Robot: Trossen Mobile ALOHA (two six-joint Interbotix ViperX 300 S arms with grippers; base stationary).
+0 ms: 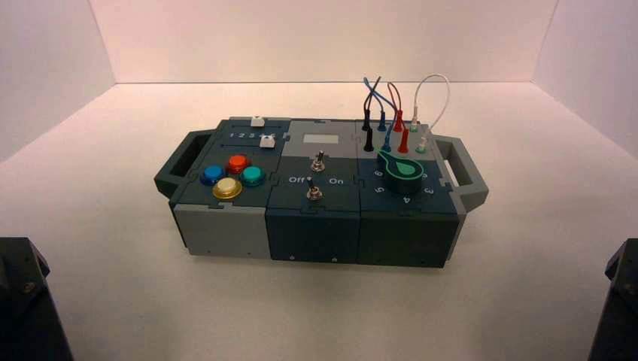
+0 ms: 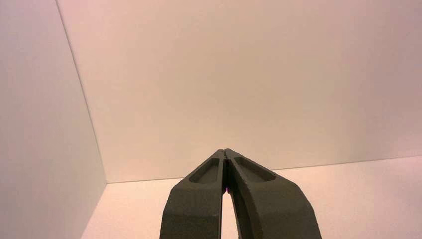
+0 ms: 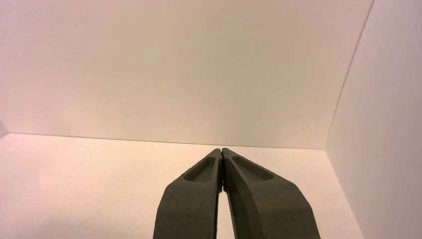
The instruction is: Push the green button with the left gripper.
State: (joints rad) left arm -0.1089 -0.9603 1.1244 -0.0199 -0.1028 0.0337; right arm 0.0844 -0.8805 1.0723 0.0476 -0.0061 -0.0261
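Observation:
The green button (image 1: pixel 252 176) is a small teal dome at the right of a four-button cluster on the box's left module, with red (image 1: pixel 237 162), blue (image 1: pixel 212 174) and yellow (image 1: pixel 226 189) buttons beside it. My left arm (image 1: pixel 26 301) is parked at the high view's bottom left corner, far from the box. The left gripper (image 2: pixel 225 151) is shut and empty, pointing at a bare wall; the box is out of its view. My right arm (image 1: pixel 617 301) is parked at the bottom right. The right gripper (image 3: pixel 221 150) is shut and empty.
The box (image 1: pixel 316 226) stands mid-table with handles at both ends. It bears two white sliders (image 1: pixel 258 121), two toggle switches (image 1: pixel 318 162) between Off and On, a black knob with a green-edged pointer (image 1: pixel 399 169), and plugged wires (image 1: pixel 395 113). White walls enclose the table.

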